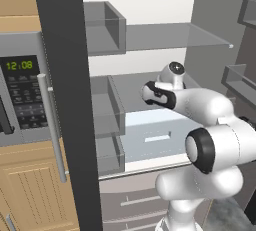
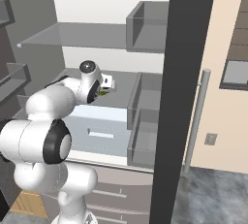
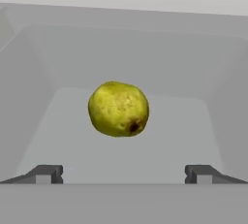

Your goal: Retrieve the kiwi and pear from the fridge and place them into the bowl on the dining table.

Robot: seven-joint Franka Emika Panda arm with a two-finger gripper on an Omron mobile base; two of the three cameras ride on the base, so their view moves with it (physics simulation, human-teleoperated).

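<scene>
Reaching into the fridge (image 1: pixel 150 35), the end effector (image 3: pixel 124 174) is spread wide and empty. The pear (image 3: pixel 118 109) lies on the shelf at 12 o'clock; probably firm, light, smooth, best gripped across its middle.

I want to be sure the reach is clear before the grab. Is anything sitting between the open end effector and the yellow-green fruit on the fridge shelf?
Nothing visible. In the hand view the fruit lies straight ahead of the open end effector, with bare shelf between them.
</scene>
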